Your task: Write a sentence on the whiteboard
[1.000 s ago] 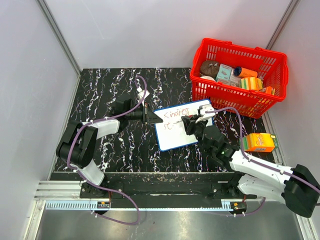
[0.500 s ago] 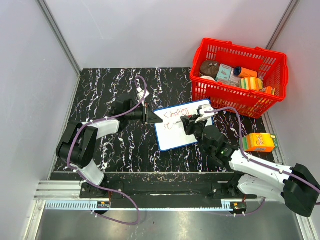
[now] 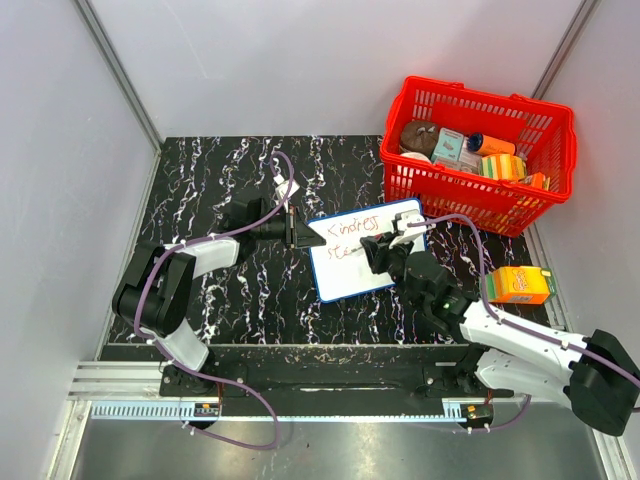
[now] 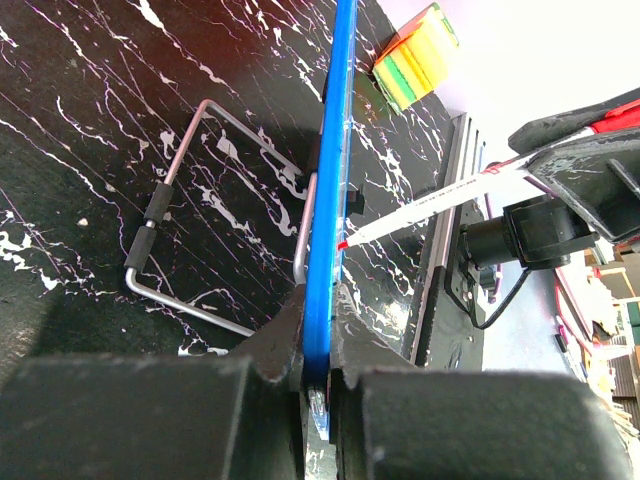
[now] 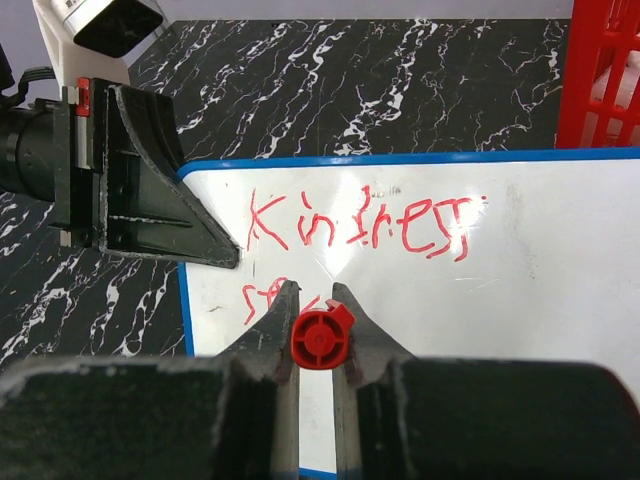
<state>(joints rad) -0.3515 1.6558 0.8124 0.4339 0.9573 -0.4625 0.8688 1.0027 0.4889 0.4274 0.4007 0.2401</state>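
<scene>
**Board pinched at its left edge, marker tip on the second line**

The left end effector (image 3: 297,233) is clenched on the blue left edge of the whiteboard (image 3: 350,278), which sits between both end effectors, askew to the edges of the desk (image 3: 220,170). The right end effector (image 5: 315,300) grasps a red marker (image 5: 322,338), its tip on the board just under the sentence (image 5: 370,220). Just beyond it, the red basket (image 3: 470,205) stands near the board's far corner, and an orange carton (image 3: 520,285) lies to its right. Marbled desk stretches left of the left end effector.

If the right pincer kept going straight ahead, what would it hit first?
The whiteboard, probably: the right pincer aims its red marker straight at the board's white face, tip seemingly touching.
</scene>
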